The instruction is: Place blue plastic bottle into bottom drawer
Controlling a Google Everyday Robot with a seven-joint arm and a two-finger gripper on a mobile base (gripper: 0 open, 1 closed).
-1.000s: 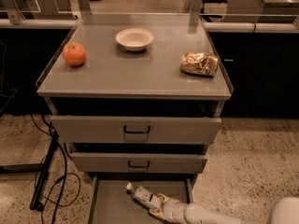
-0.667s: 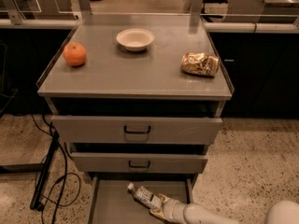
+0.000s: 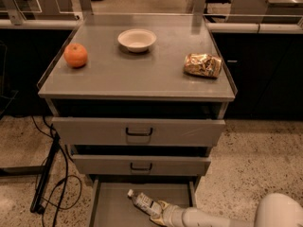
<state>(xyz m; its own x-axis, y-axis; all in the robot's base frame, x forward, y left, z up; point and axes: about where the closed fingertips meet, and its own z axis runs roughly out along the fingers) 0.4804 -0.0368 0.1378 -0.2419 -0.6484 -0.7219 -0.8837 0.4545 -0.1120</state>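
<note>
The blue plastic bottle [image 3: 143, 203], clear with a white cap and a white-and-blue label, lies tilted over the grey floor of the pulled-out bottom drawer [image 3: 111, 207], cap pointing up-left. My gripper [image 3: 161, 212] reaches in from the bottom right on a white arm and is at the bottle's lower end, closed around it. I cannot tell whether the bottle rests on the drawer floor or hangs just above it.
On the cabinet top stand an orange [image 3: 75, 55], a white bowl [image 3: 137, 39] and a golden foil snack bag [image 3: 202, 65]. Two upper drawer fronts with dark handles [image 3: 139, 132] overhang the bottom drawer. Black cables [image 3: 52, 183] lie on the floor to the left.
The bottle and my gripper have moved down a little toward the drawer floor.
</note>
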